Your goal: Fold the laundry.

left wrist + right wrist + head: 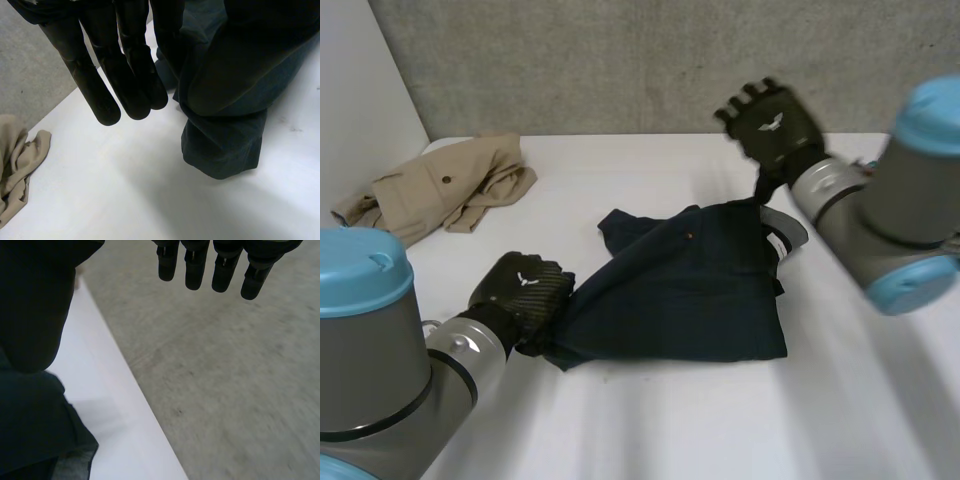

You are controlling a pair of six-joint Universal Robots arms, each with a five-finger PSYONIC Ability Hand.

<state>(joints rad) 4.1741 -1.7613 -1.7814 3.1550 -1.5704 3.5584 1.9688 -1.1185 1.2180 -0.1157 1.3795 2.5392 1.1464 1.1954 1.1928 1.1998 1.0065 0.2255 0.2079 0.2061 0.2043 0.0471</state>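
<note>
A dark navy garment (690, 290) lies crumpled in the middle of the white table (720, 420). My left hand (520, 290) is at its near-left corner and is shut on the cloth there. In the left wrist view the navy cloth (225, 125) bunches beside my fingers (125, 85) and hangs down to the table. My right hand (770, 120) is raised above the garment's far-right side, near the table's far edge, open and holding nothing. Its fingers (195, 270) are straight over the grey wall, with the navy cloth (30, 430) below the palm.
A beige garment (450, 185) lies crumpled at the table's far left; its edge (15, 165) also shows past my left fingers. A grey wall (620, 60) runs behind the table. Bare tabletop stretches along the front and right.
</note>
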